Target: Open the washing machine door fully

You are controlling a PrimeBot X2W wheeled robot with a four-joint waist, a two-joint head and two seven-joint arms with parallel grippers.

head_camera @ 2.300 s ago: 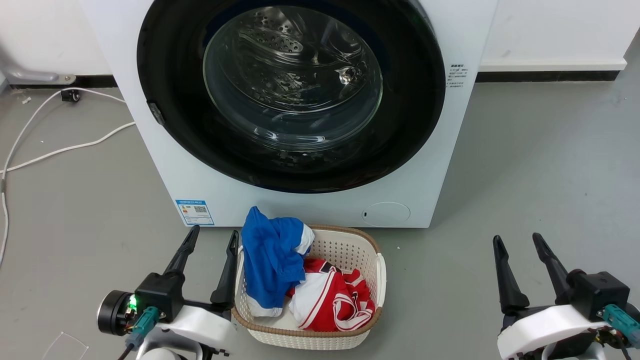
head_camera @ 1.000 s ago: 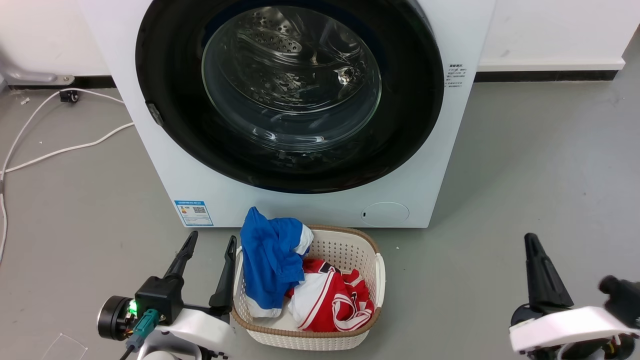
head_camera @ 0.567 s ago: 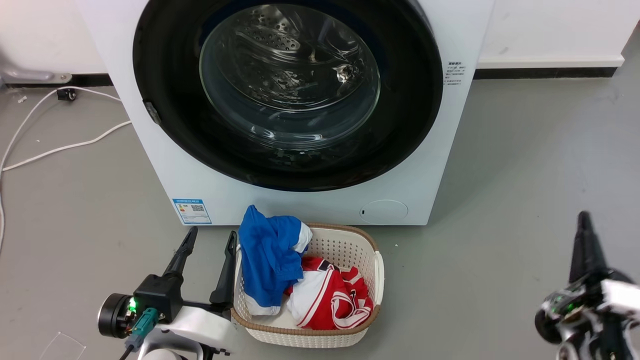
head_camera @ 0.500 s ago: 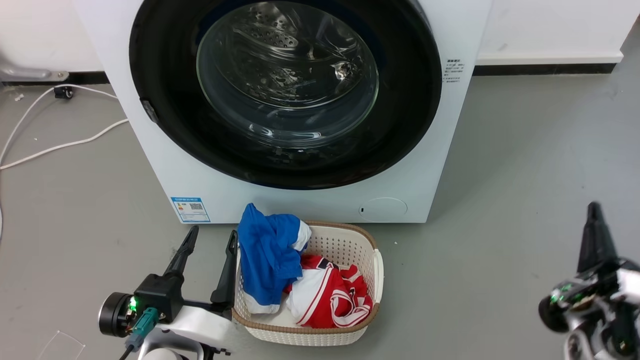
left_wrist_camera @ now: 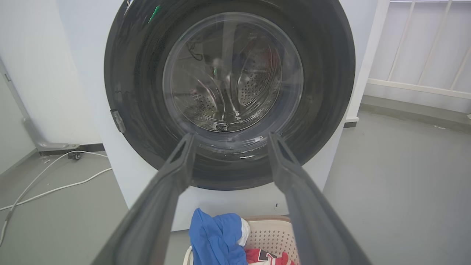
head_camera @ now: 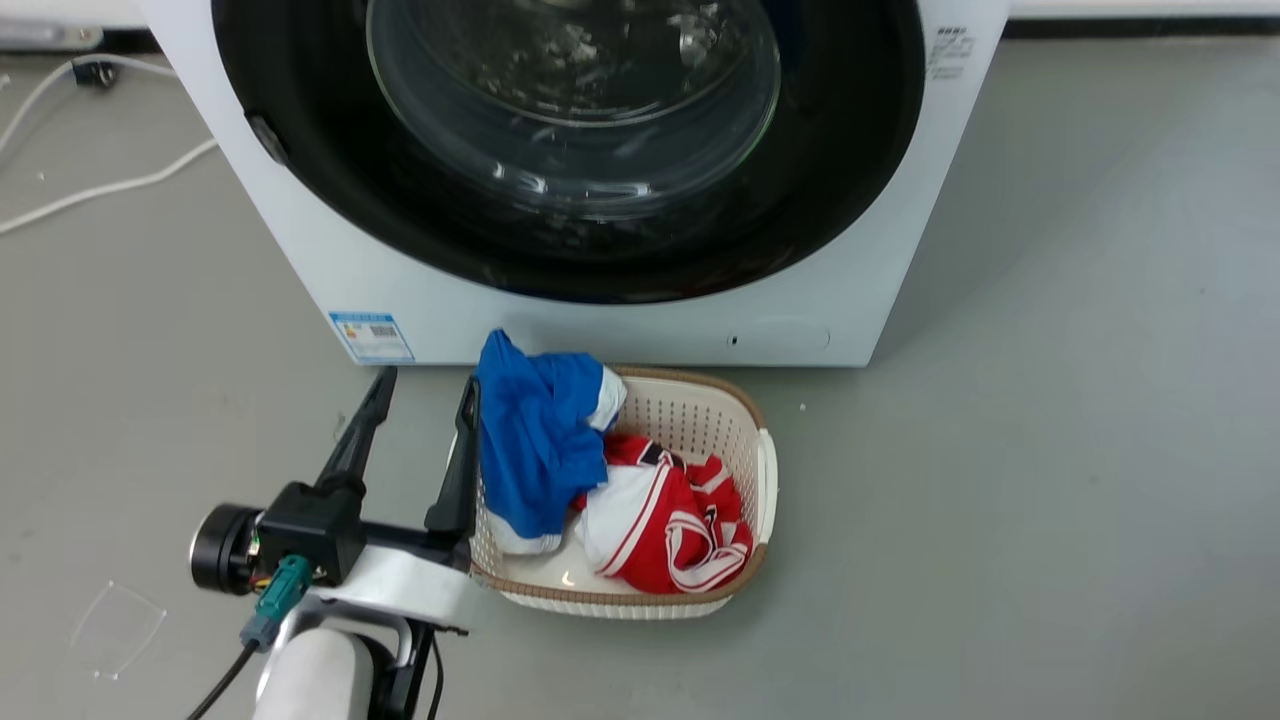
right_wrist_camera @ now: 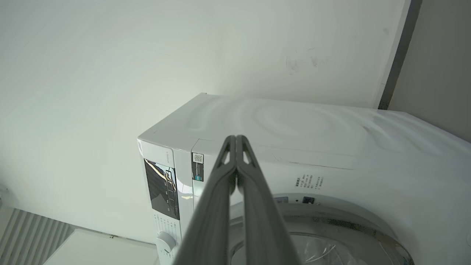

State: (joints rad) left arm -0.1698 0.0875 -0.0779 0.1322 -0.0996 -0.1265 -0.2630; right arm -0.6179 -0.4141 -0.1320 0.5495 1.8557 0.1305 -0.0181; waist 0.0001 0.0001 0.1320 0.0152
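**Fig. – Approach phase, door untouched.** The washing machine door (head_camera: 570, 150) is shut, flush in the front of the washing machine (head_camera: 620, 335), w/ a laundry basket (head_camera: 765, 480) on the floor just in front. Vs. 2.3 s ago the head cam has dipped and closed in, so machine & basket sit higher in the frame; neither has itself moved. The real change is the R arm. The right gripper (right_wrist_camera: 235, 139), then low at the robot's right w/ fingers spread, has rolled over and risen. Its wrist cam now looks across the machine's top & control panel, jaws pressed together on nothing. The left gripper (head_camera: 427, 378) is as before: jaws apart and empty, inner finger just beside the basket rim, pointing toward the door's lower half. Inference: the reach has begun, but there is no contact yet. The small grey tab (head_camera: 262, 137) on the door's left rim is prob. the pull point, well apart from both grippers.
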